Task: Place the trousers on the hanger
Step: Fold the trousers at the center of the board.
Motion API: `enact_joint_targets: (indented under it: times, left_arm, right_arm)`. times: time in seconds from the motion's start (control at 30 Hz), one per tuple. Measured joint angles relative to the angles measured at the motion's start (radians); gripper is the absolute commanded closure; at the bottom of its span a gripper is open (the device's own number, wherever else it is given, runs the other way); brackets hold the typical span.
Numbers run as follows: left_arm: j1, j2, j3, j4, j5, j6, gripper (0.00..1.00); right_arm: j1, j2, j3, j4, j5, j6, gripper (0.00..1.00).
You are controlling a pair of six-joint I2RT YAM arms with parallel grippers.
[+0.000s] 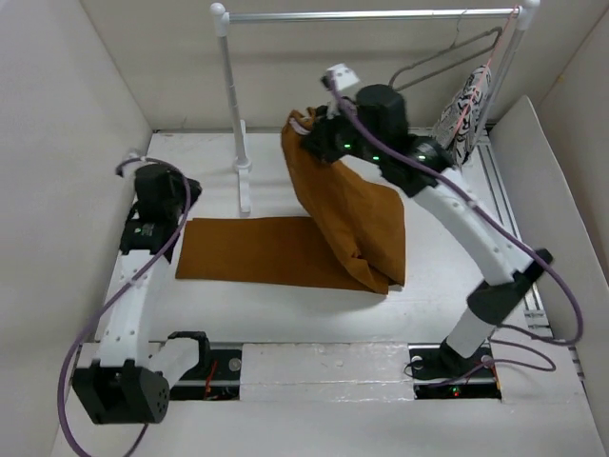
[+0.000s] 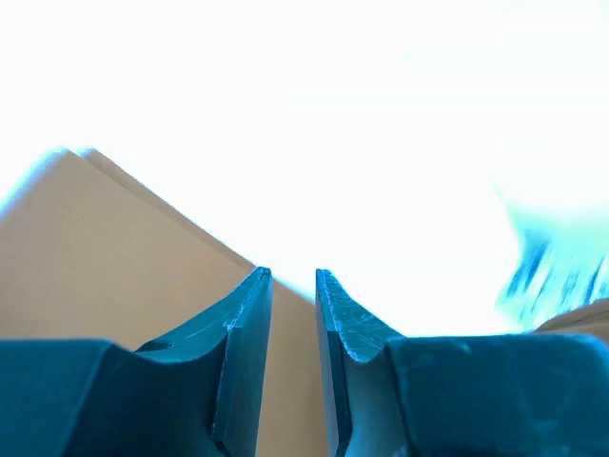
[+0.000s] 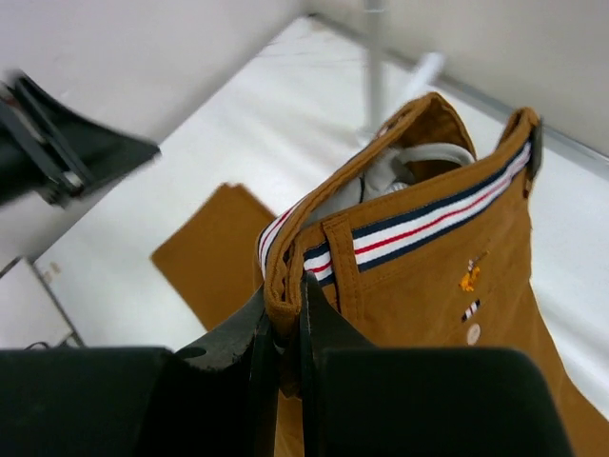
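Trousers (image 1: 328,224) fill the middle of the top view. Their legs lie flat on the white surface (image 1: 285,319), and the waist end is held raised at upper centre by the right pincer (image 1: 319,133). The hanger (image 1: 447,55) hangs on the rail (image 1: 381,14) at upper right. The left pincer (image 1: 188,188) sits at the legs' left end.

In the left wrist view its fingers stand slightly apart with nothing between them, above brown cloth.

In the right wrist view, the fingers pinch the striped waistband at lower centre.
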Motion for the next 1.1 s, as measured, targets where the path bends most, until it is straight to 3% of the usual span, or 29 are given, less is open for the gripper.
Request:
enact_joint_targets:
  times: [0.07,0.13,0.17,0.2,0.23,0.27,0.33,0.37,0.47,0.53,0.6,0.63,0.67,0.8,0.9,1.0,1.1]
  left_arm:
    - [0.084,-0.061,0.076,-0.057,-0.044,0.018,0.77]
    - [0.095,-0.08,0.156,-0.093,-0.085,0.035,0.77]
    - [0.094,-0.08,0.198,-0.118,-0.117,0.043,0.76]
    - [0.093,-0.072,0.239,-0.132,-0.151,0.05,0.76]
    - [0.09,-0.059,0.285,-0.174,-0.191,0.06,0.75]
    - [0.09,-0.042,0.332,-0.208,-0.229,0.071,0.75]
    - [0.089,-0.002,0.446,-0.252,-0.296,0.092,0.75]
    - [0.089,0.013,0.499,-0.264,-0.322,0.101,0.75]
    - [0.089,0.029,0.607,-0.271,-0.366,0.126,0.73]
    - [0.089,0.015,0.611,-0.253,-0.362,0.136,0.71]
    - [0.089,-0.01,0.537,-0.223,-0.329,0.144,0.7]
    - [0.089,-0.026,0.472,-0.199,-0.295,0.146,0.69]
    - [0.089,-0.044,0.391,-0.173,-0.254,0.147,0.69]
    - [0.089,-0.021,0.071,-0.085,-0.059,0.143,0.73]
    - [0.089,0.145,-0.097,-0.063,0.041,0.127,0.76]
    - [0.119,0.233,-0.2,-0.056,0.045,0.108,0.77]
    - [0.187,0.21,-0.236,-0.049,0.042,0.094,0.77]
  right_arm:
    - [0.063,0.119,0.088,0.014,-0.006,0.0,1.0]
    - [0.135,0.244,0.177,0.034,-0.01,0.0,1.0]
    - [0.168,0.304,0.22,0.045,-0.016,0.0,0.92]
    - [0.209,0.378,0.262,0.074,-0.026,0.0,0.92]
    - [0.243,0.438,0.293,0.087,-0.04,0.011,0.8]
    - [0.27,0.503,0.33,0.109,-0.065,0.031,0.54]
    - [0.317,0.642,0.399,0.182,-0.135,0.082,0.3]
    - [0.336,0.718,0.451,0.212,-0.176,0.103,0.23]
    - [0.372,0.885,0.547,0.215,-0.282,0.133,0.19]
    - [0.374,0.896,0.502,0.179,-0.308,0.115,0.24]
    - [0.354,0.78,0.275,0.224,-0.321,0.09,0.5]
    - [0.336,0.693,0.14,0.227,-0.326,0.084,0.68]
    - [0.308,0.601,0.01,0.242,-0.332,0.076,0.97]
    - [0.148,0.251,-0.337,0.258,-0.316,0.03,1.0]
    - [0.038,0.043,-0.523,0.312,-0.267,-0.005,1.0]
    - [0.024,-0.076,-0.726,0.33,-0.217,-0.029,1.0]
    - [0.002,-0.108,-0.939,0.329,-0.201,-0.043,1.0]
